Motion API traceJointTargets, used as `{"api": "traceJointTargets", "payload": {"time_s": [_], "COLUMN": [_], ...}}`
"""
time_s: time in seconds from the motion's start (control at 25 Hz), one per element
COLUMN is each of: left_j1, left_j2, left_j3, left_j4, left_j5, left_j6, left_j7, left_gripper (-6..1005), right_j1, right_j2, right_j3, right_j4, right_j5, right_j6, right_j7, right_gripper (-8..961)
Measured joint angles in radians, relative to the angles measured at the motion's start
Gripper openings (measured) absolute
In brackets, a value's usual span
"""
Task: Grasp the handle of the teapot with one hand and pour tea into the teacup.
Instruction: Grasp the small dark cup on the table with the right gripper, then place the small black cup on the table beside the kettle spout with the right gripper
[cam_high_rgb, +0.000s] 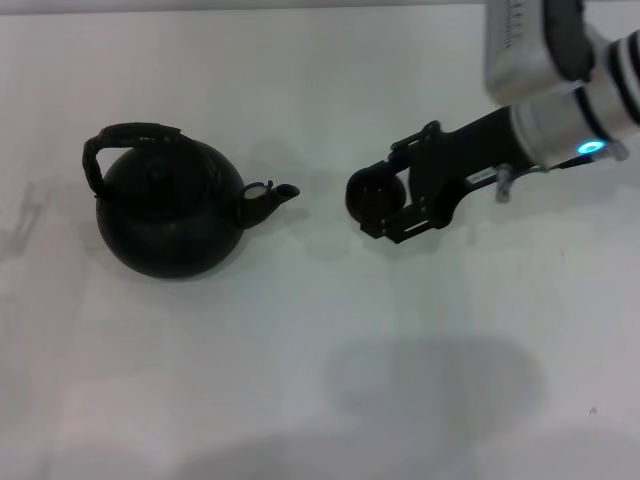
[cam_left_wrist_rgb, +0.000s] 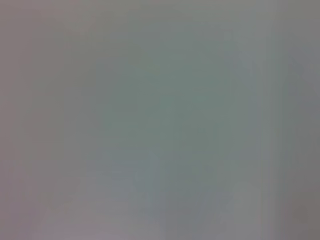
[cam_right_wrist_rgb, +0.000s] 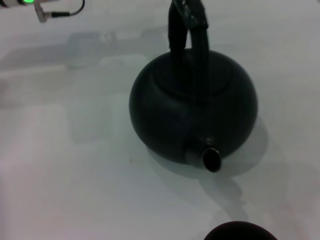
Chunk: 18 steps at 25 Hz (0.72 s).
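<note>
white and bare, the table (cam_high_rgb: 300, 400) fills the head view. toward its left edge sits the teapot (cam_high_rgb: 168, 215), upright, its spout aimed at the middle of the table. the handle (cam_high_rgb: 128, 140) arches over the lid, untouched. reaching in from the far right corner, the right arm carries the right claw (cam_high_rgb: 375, 195), whose two fingers sit either side of the teacup (cam_high_rgb: 372, 195); it looks clenched on the cup, which sits just off the spout tip with a small gap between them. the right wrist view shows the teapot (cam_right_wrist_rgb: 192, 107) spout-on, the cup's rim (cam_right_wrist_rgb: 240, 231) at the frame's edge. no left claw appears, and the left wrist view is only a grey blur.

judging by this, the cup is being placed before the spout, and pouring has not begun. next the cup must be let go, then a claw must close around the handle's arch and tip the pot gently toward the cup.
</note>
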<state>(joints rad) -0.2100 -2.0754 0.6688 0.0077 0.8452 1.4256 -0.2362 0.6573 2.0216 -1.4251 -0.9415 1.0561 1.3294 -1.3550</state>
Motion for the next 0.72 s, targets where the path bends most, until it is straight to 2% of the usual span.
{"api": "traceJointTargets", "payload": {"time_s": [0.24,0.72], "left_j1": [0.0,-0.009], "left_j2": [0.0,0.0], "left_j3": [-0.001,0.0], "left_j4": [0.0,0.002], "left_j5": [0.0,0.0], "left_j6": [0.004,0.004], "left_j7": [0.0,0.0], "left_gripper": [847,847], "right_j1": [0.004,-0.002], "right_j2": [0.0,0.0], "right_j3": [-0.103,-0.218], "right_j4": [0.002,0.031], "right_j5": [0.002,-0.005], "right_j6": [-0.079,-0.171], "right_j7": [0.005,0.006], "right_gripper": [745,753]}}
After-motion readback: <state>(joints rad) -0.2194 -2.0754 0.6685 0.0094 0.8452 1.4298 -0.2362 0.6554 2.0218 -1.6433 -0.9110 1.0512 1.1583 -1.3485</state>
